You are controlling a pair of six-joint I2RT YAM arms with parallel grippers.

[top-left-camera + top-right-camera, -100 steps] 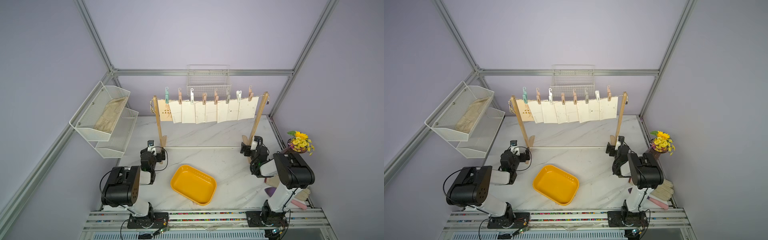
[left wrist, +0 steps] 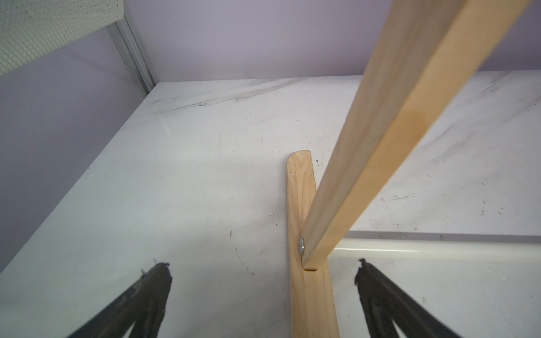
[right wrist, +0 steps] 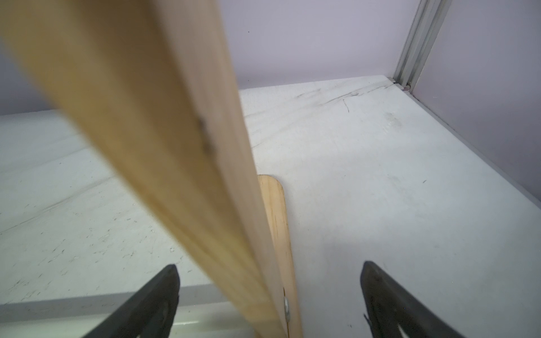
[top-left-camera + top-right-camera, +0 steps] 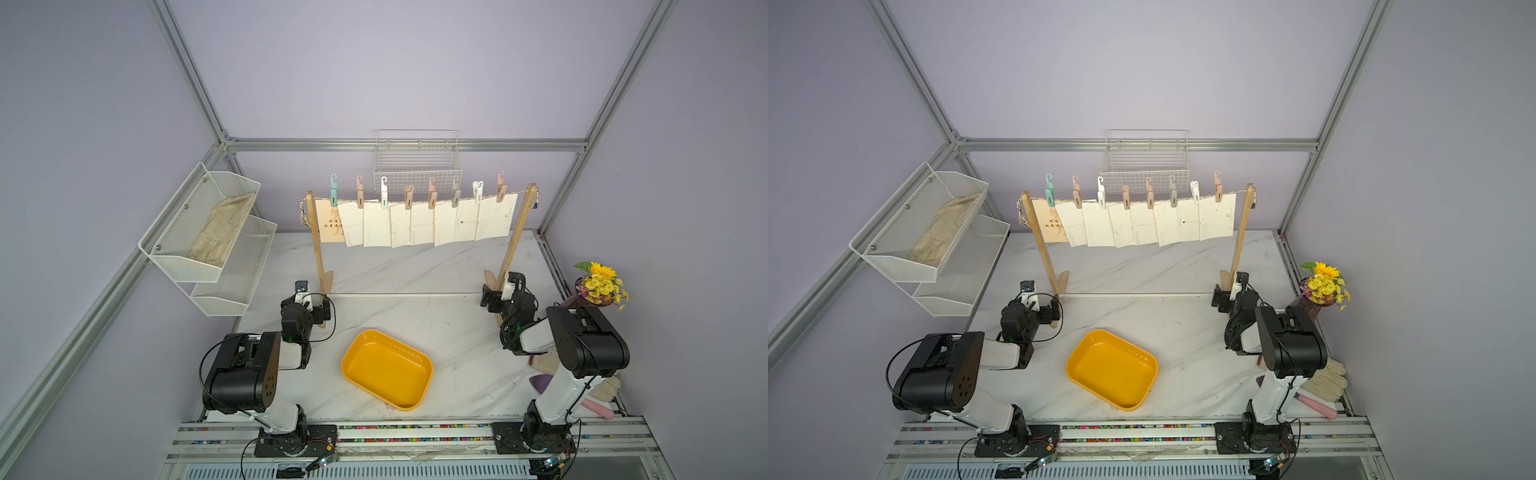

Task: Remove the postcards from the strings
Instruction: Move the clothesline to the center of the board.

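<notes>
Several cream-white postcards (image 4: pixel 415 224) (image 4: pixel 1138 226) hang side by side from the string (image 4: pixel 516 192) (image 4: pixel 1240 192), each held by a pastel clothespin; the leftmost card is tan with orange lettering. The string runs between two wooden posts. My left gripper (image 4: pixel 323 311) (image 4: pixel 1053 311) (image 2: pixel 263 263) is open, low at the left post's foot (image 2: pixel 301 204), holding nothing. My right gripper (image 4: pixel 490 297) (image 4: pixel 1221 299) (image 3: pixel 270 264) is open too, straddling the right post (image 3: pixel 175 131) near its foot (image 3: pixel 275 210) without touching it. The cards hang well above both grippers.
A yellow tray (image 4: pixel 386 368) lies at the table's front middle. A white rod (image 2: pixel 439 248) joins the posts' feet. Wire shelves (image 4: pixel 174 257) with a cloth hang at the left, a wire basket (image 4: pixel 417 166) on the back wall. A flower vase (image 4: pixel 600 284) stands at the right.
</notes>
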